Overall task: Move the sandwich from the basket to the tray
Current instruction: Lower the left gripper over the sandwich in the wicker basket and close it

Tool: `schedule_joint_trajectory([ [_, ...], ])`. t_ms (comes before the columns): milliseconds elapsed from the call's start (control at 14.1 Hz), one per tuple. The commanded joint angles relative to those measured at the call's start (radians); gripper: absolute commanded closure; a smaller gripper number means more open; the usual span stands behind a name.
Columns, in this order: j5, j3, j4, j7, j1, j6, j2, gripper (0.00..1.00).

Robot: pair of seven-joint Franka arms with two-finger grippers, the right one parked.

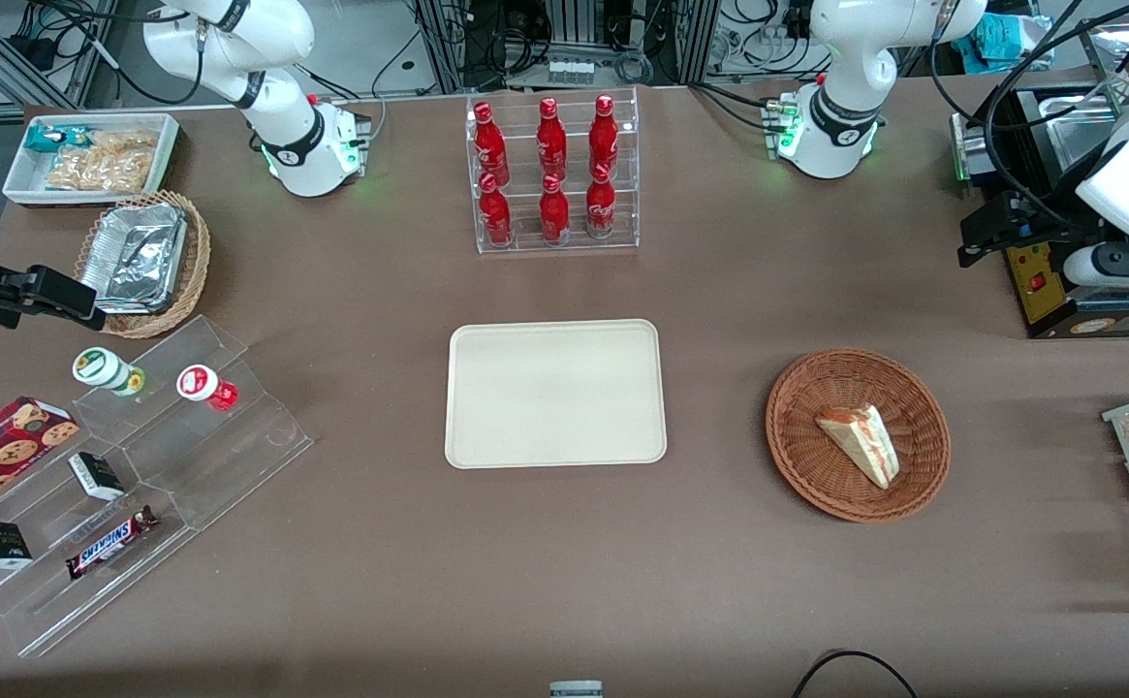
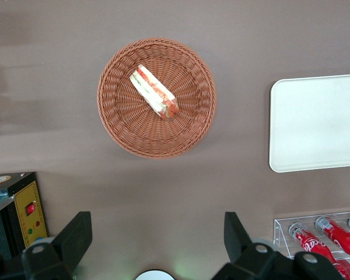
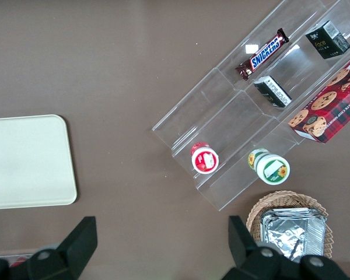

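The brown surface (image 1: pixel 564 562) carries everything. Near its middle lies the cream-beige tray (image 1: pixel 555 393), flat and bare. Farther from the front camera than the tray stands a clear acrylic rack (image 1: pixel 555 174) holding six red cola bottles (image 1: pixel 549 136). Toward the working arm's end of the surface sits the round reddish-brown wicker basket (image 1: pixel 858 434), well apart from the tray. In the basket lies the triangular sandwich (image 1: pixel 861 443), its pink-orange and green filling showing in the left wrist view. The left arm's hand (image 2: pixel 157 245) hangs high above the surface near the basket, not touching it or the sandwich, its two dark fingers (image 2: pixel 76 236) spread wide with nothing between them.
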Motion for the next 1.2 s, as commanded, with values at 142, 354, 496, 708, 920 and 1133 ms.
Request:
schedule_joint_trajectory([
  [142,-0.014,-0.002,0.016,0.023,0.008,-0.009,0.004,0.00],
  [354,-0.014,0.001,0.010,0.008,0.008,-0.008,0.008,0.00],
  [496,-0.005,0.001,-0.001,-0.030,0.008,-0.005,0.036,0.00],
  [708,0.044,-0.001,-0.010,-0.193,-0.005,0.004,0.179,0.00],
  [920,0.116,-0.007,-0.033,-0.465,-0.042,0.133,0.319,0.00],
  [1133,0.119,-0.007,-0.032,-0.658,-0.044,0.300,0.451,0.00],
])
